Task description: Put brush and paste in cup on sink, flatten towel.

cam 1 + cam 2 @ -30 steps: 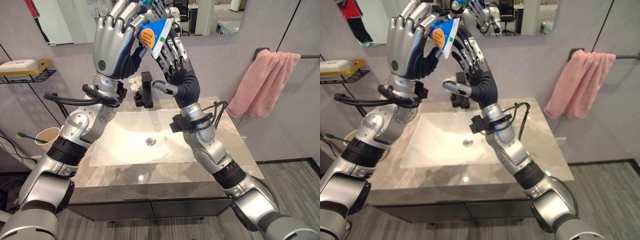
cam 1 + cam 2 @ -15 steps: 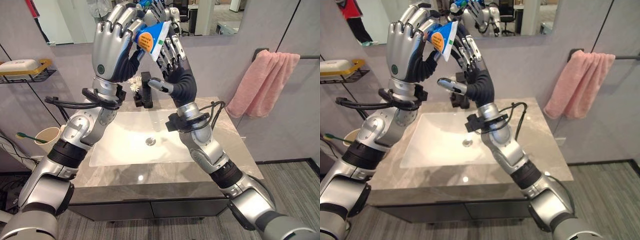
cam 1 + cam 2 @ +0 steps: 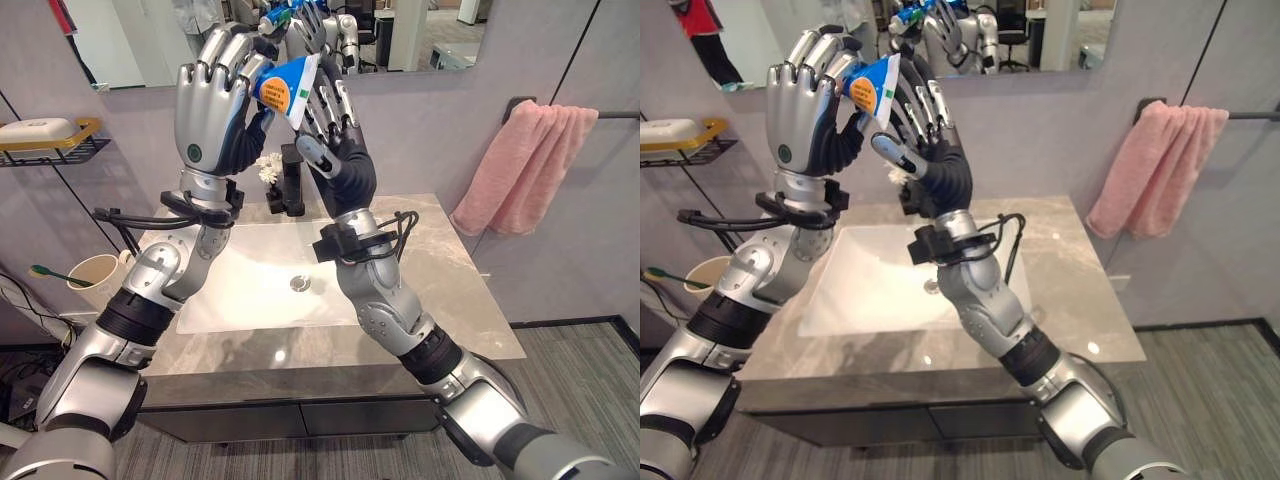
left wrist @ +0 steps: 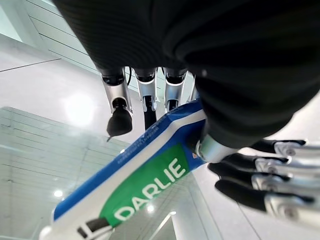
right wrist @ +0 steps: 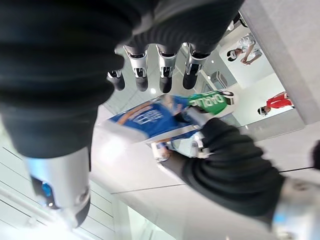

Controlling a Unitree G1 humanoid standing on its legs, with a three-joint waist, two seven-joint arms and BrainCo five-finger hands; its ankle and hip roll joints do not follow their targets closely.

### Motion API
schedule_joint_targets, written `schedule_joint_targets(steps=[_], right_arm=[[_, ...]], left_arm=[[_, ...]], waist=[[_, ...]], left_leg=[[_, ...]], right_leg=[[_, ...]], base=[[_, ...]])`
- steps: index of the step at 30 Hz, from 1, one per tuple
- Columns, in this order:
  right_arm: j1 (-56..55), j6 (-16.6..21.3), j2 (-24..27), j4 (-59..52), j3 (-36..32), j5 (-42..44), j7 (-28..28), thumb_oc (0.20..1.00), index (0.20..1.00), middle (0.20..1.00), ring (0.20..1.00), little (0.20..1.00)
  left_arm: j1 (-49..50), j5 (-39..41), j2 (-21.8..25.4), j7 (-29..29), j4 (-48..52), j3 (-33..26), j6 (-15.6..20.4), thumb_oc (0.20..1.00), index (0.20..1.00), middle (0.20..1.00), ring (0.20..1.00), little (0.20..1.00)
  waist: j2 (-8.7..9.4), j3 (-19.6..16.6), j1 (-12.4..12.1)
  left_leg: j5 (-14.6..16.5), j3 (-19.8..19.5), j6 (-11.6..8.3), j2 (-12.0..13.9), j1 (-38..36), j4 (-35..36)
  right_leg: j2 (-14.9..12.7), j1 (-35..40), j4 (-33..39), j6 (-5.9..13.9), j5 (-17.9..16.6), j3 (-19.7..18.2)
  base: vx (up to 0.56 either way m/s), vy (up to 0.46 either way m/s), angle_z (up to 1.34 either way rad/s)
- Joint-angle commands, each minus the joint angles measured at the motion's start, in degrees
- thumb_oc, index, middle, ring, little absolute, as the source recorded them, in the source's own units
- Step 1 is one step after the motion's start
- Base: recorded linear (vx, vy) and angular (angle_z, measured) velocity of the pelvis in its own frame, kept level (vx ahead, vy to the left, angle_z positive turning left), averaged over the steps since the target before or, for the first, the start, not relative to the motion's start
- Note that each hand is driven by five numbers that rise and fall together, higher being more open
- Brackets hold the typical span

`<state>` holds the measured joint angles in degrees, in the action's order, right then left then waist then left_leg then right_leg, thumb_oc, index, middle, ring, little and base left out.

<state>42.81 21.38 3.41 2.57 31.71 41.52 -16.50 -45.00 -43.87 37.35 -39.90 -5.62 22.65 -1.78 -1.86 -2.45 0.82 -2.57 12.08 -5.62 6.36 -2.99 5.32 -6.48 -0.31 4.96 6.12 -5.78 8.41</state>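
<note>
Over the last second I watched both raised hands drift toward the left of the head views, and the toothpaste tube (image 3: 287, 88) went with them, tipping from a steeper angle to lie more level across the mirror (image 3: 420, 35). My left hand (image 3: 212, 110) had its fingers curled round the tube's lower end, thumb pressed to it in the left wrist view; my right hand (image 3: 335, 135) stood just beside it with fingers straight and spread, touching or nearly touching the tube's upper edge, clamping nothing. I read that as the handover still to come, the paste still on my left side. The cup (image 3: 93, 275) sat at the left edge of the tabletop (image 3: 470, 320), a green brush (image 3: 50, 272) already in it, so the paste should go there. The pink towel (image 3: 520, 165) hung bunched on its rail at the right, not yet flattened.
</note>
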Motion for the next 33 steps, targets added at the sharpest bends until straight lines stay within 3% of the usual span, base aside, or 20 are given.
schedule_joint_targets(steps=[1,9,17,33], right_arm=[[7.8,2.5,-4.0,-2.1,-2.8,-1.8,-1.3,1.0,1.0,1.0,1.0,1.0],[8.6,2.1,-4.6,-2.6,-2.4,-9.2,-5.2,1.0,1.0,1.0,1.0,1.0],[10.2,-2.6,-2.4,-2.8,-2.0,-25.1,-11.2,1.0,1.0,1.0,1.0,1.0],[11.5,-3.2,-5.0,-1.9,-0.8,-28.8,-13.9,1.0,1.0,1.0,1.0,1.0]], left_arm=[[-6.5,-1.9,2.3,-3.0,-0.9,-1.3,-1.4,0.2,0.2,0.2,0.2,0.2],[-7.4,-2.2,0.8,-3.5,-0.9,0.2,-1.4,0.2,0.2,0.2,0.2,0.2],[-7.9,-2.8,0.6,-3.4,-1.5,1.1,-1.4,0.2,0.2,0.2,0.2,0.2],[-7.0,-2.8,-1.6,-4.6,-1.4,2.5,-0.8,0.2,0.2,0.2,0.2,0.2]], waist=[[2.99,0.5,-0.6],[2.49,0.7,-0.7],[1.96,1.1,-0.5],[1.56,1.2,-0.4]], left_leg=[[5.0,1.0,2.32,-3.1,-3.9,-0.3],[5.2,0.5,2.65,-3.4,-3.9,-0.3],[5.2,0.2,2.89,-3.8,-3.9,-0.3],[5.3,-0.4,3.22,-4.3,-4.0,-0.3]], right_leg=[[-1.6,3.1,0.0,1.96,4.1,-2.8],[-2.0,3.3,-0.1,2.06,4.1,-2.6],[-2.4,3.5,-0.1,2.25,4.1,-2.5],[-2.9,3.8,-0.1,2.38,4.1,-2.4]], base=[[0.0,0.0,0.0],[0.0,0.0,0.0],[0.0,0.0,0.0],[0.0,0.0,0.0]])
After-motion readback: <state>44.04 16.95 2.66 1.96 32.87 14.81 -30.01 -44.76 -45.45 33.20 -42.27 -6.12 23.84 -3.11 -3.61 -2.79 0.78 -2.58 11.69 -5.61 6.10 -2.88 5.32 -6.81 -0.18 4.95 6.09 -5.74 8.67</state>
